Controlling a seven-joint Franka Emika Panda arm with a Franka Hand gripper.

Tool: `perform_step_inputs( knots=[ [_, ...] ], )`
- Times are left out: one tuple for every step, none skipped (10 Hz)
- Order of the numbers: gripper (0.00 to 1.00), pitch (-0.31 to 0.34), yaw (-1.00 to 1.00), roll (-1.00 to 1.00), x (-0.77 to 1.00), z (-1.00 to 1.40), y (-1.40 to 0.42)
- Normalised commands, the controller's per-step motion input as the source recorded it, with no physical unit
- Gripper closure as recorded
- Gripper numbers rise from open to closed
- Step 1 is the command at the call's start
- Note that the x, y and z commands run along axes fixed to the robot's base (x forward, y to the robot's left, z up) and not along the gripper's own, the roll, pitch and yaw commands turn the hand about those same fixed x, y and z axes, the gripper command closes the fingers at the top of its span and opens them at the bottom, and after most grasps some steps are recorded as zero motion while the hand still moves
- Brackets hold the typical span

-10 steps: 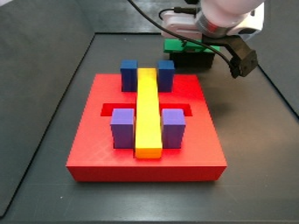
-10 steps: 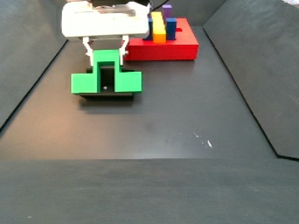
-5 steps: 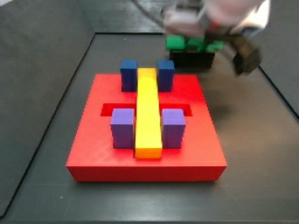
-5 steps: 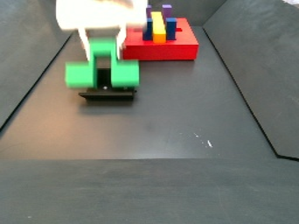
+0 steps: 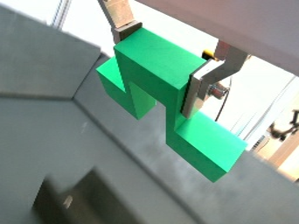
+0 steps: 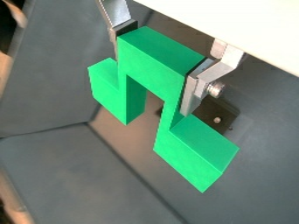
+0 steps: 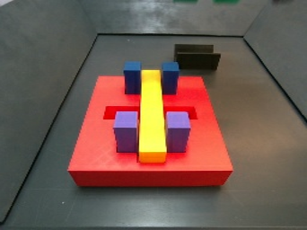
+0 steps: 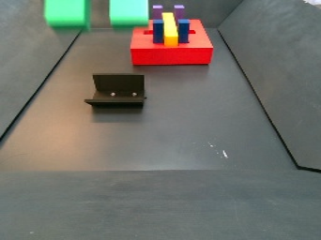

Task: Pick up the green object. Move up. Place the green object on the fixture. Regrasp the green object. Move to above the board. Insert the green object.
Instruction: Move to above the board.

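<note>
In both wrist views my gripper (image 5: 163, 59) (image 6: 162, 58) is shut on the raised middle cube of the green object (image 5: 205, 145) (image 6: 194, 155), one silver finger (image 5: 204, 85) flat against each side. The piece hangs in the air, well above the floor. In a side view only its two lower cubes (image 8: 66, 11) show at the frame's upper edge, high above the black fixture (image 8: 116, 91) (image 7: 198, 57), which stands bare. The red board (image 7: 96, 153) (image 8: 175, 54) carries the yellow bar (image 7: 151, 112) and the blue and purple blocks. The gripper body is out of both side views.
Dark walls rise around the dark floor (image 8: 163, 141). The board's recessed slot (image 7: 117, 114) runs under the yellow bar, with purple blocks (image 7: 178, 131) on the near side and blue blocks (image 7: 132, 75) on the far side.
The gripper has risen straight up with the green object, lifting it off the fixture. Arm and gripper have left both side views; the fixture now stands bare.
</note>
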Motion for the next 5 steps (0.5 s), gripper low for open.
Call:
perform_step_inputs(
  knots=[
    [1.00,0.040,0.00,-0.02,0.03,1.40,-0.01],
    [1.00,0.062,0.00,-0.01,0.03,0.49,-0.02],
    [1.00,0.075,-0.03,-1.00,-0.99,0.27,-1.40],
    [1.00,0.073,-0.02,-1.00,-0.98,0.24,-1.40],
    [1.00,0.037,-0.01,-1.00,-1.10,0.27,-1.40]
  ],
)
